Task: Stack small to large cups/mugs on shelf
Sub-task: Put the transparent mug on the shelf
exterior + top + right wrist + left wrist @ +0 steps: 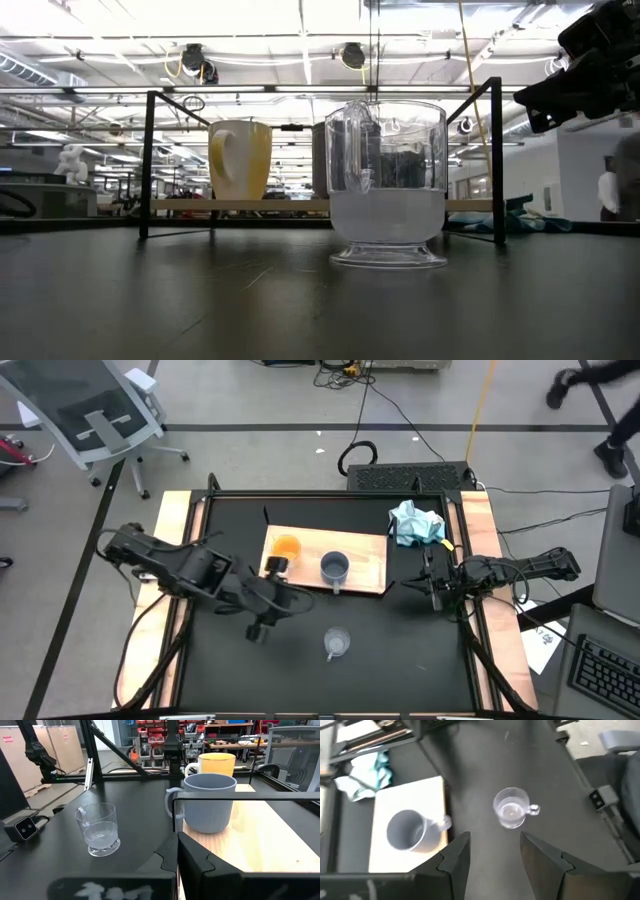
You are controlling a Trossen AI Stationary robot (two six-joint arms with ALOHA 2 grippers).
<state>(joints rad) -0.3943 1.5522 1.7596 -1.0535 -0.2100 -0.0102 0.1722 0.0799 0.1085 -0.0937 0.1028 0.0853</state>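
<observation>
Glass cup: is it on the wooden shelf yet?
No. In the high view the glass cup stands on the black table, apart from the shelf that holds the orange mug and blue-grey mug.

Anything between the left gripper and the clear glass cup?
Nothing visible. The left gripper hangs open over bare black table, with the clear glass cup standing alone beside it. The blue-grey mug and orange mug are off to the side on the shelf.

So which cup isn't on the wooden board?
The clear glass cup. It stands on the black table, while the orange mug and blue-grey mug both sit on the wooden board.
</observation>
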